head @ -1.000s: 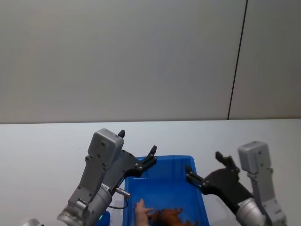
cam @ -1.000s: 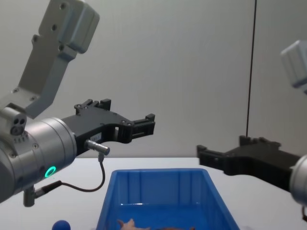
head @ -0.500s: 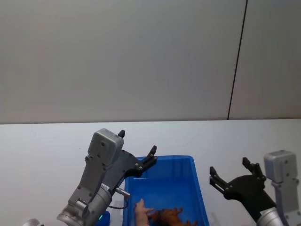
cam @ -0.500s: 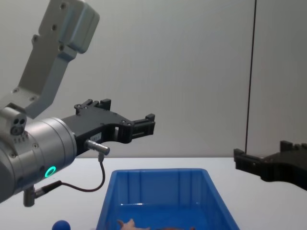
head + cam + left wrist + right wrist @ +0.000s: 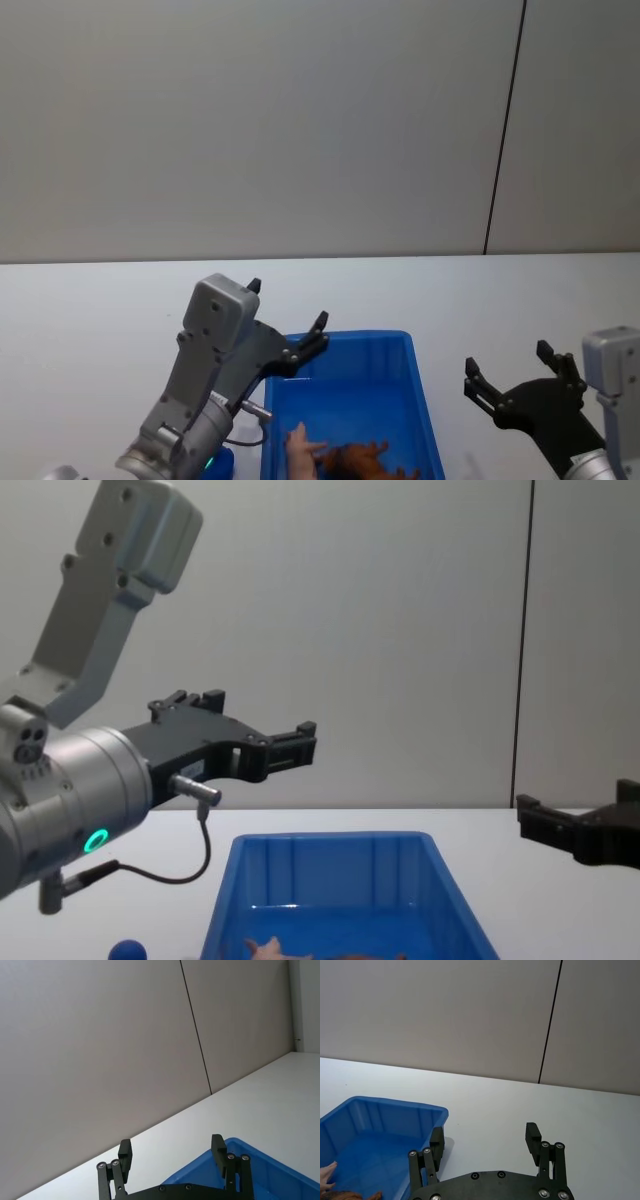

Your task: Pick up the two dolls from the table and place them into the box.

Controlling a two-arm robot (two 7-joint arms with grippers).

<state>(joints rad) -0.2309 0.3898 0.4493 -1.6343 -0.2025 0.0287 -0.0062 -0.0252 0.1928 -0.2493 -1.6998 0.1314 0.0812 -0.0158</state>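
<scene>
The left gripper, jaws spread wide and holding nothing, hangs over the far left corner of the box. The right gripper, just as wide and empty, hangs above the table to the box's right. In the box lie the pink doll and the shaggy brown doll, side by side, both cut off at the head view's lower edge. The table is white and the wall plain grey. The box is bright blue, with ribbed walls.
</scene>
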